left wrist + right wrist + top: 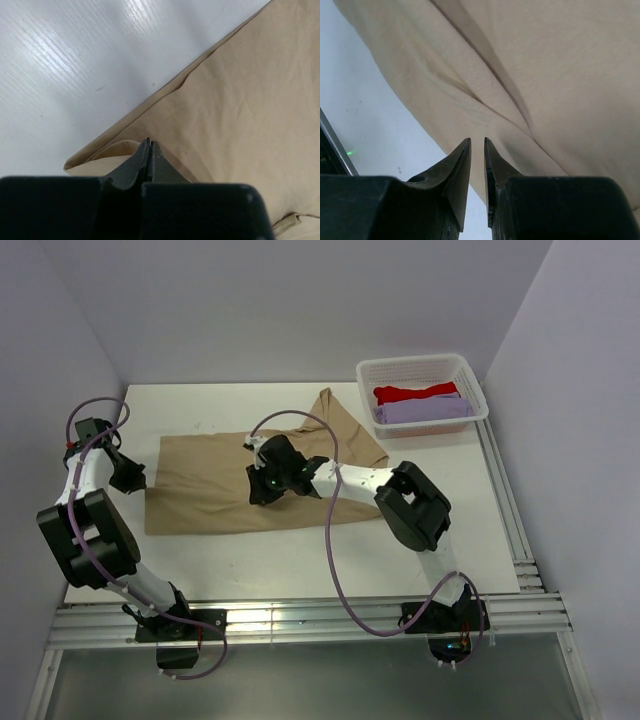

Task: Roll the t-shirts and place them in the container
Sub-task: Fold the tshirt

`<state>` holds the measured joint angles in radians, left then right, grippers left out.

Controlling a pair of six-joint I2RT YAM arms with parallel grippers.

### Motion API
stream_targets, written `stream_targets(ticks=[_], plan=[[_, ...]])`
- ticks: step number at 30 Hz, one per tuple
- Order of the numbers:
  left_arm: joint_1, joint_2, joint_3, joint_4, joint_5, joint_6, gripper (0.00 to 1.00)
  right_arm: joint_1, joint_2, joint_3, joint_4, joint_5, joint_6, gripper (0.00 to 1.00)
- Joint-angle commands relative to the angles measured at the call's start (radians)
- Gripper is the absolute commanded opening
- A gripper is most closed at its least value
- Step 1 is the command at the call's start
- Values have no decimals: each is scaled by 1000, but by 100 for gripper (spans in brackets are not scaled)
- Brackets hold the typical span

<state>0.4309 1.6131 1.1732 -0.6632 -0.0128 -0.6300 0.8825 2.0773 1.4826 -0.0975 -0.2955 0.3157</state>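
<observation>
Presently, left end effector (149, 146) is sitting closed at the edge of the tan t-shirt (240, 100); right end effector (477, 144) is hanging slightly parted over it.

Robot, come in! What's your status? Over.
Left gripper shut at tan t-shirt corner. Right gripper slightly open over it. Shirt spread, unrolled. Basket off aside.

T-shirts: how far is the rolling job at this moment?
Done: the tan t-shirt lies spread flat on the table, not rolled. In hand: the left end effector, shut, is at its left edge; the right end effector, slightly open, is over its middle. Remaining: the rolling itself; the red t-shirt and lavender t-shirt lie in the basket.
</observation>
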Motion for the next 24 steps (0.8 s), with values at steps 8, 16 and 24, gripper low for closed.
stream_targets(ticks=[8, 16, 24], plan=[[26, 37, 49, 30, 5, -7, 0, -49, -60, 4, -18, 120, 60, 24], [26, 74, 63, 42, 5, -5, 0, -154, -66, -28, -76, 294, 184, 25], [26, 99, 55, 54, 48, 7, 0, -169, -53, -4, -90, 449, 152, 35]])
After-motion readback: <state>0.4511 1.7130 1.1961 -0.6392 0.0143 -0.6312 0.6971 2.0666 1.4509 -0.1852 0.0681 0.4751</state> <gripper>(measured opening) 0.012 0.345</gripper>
